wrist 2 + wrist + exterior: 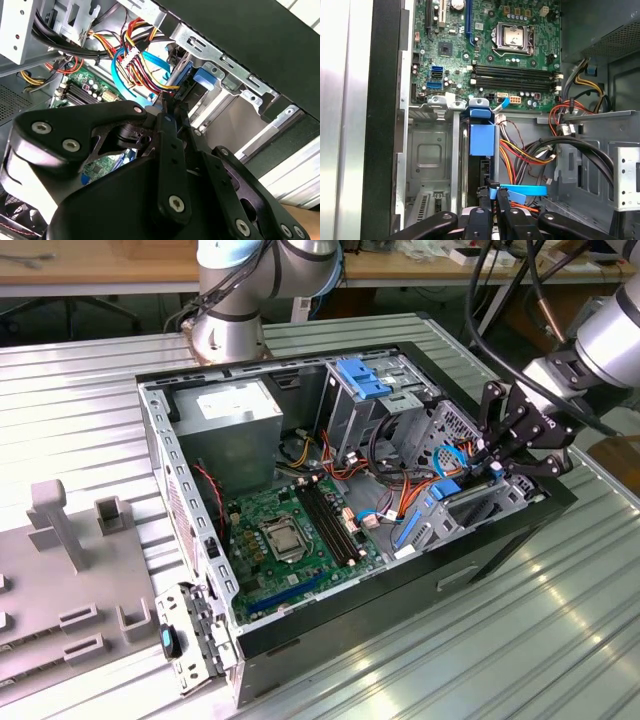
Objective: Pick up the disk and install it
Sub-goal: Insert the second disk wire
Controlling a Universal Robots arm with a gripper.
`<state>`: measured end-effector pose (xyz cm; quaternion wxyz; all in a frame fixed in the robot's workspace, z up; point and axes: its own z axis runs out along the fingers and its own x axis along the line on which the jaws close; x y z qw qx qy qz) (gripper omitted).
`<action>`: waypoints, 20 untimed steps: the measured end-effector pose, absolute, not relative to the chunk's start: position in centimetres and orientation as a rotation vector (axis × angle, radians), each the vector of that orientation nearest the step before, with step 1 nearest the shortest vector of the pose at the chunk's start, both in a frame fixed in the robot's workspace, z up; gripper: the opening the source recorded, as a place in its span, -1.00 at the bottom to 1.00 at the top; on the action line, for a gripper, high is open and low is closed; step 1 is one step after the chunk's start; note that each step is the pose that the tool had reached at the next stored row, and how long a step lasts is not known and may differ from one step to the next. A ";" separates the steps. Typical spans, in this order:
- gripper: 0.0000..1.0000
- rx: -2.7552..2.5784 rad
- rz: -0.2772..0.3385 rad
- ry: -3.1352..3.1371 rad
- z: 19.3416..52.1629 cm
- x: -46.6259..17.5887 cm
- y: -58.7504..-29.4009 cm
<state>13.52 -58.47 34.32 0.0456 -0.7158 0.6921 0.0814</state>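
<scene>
Grey fixture plate [60, 580] lies at the exterior view's left on the ribbed metal surface [480, 640], with upright posts on it. Just right of it sits the open computer case [330, 640], side panel off. Inside, far left corner: grey power-supply box [238, 415] with a white sticker. Below and nearer: green motherboard [290, 540], CPU socket and dark memory slots showing; it also appears in the first wrist view [490, 50]. Further right, at the far side, a metal drive cage with a blue plastic bracket [362, 377] on top. Bundles of red, orange and yellow wires [400, 495] run between cage and board.

At the case's right end stands the drive bay [430, 165]. The disk [482, 137] sits edge-on in a slot of that bay, its blue rail and blue tab facing out, dark body mostly hidden between the metal walls; how far it is seated cannot be judged. A flat blue cable [522, 190] crosses just beside it.

The hand [505, 455] hangs over that right end of the case, black linkages angled down into the bay. In the first wrist view its fingertips [491, 197] are drawn close together, narrow, at the disk's near edge; whether they pinch the edge itself cannot be told.
</scene>
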 end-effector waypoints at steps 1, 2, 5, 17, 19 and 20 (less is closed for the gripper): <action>-0.66 -2.186 0.249 2.113 34.3 13.5 -58.5; -0.66 -2.186 0.250 2.112 34.3 13.5 -58.5; -0.66 -2.187 0.250 2.110 34.2 13.5 -58.6; -0.66 -2.190 0.252 2.095 33.7 13.5 -58.7; -0.66 -2.189 0.252 2.093 33.6 13.5 -58.7; -0.66 -2.189 0.252 2.093 33.6 13.5 -58.8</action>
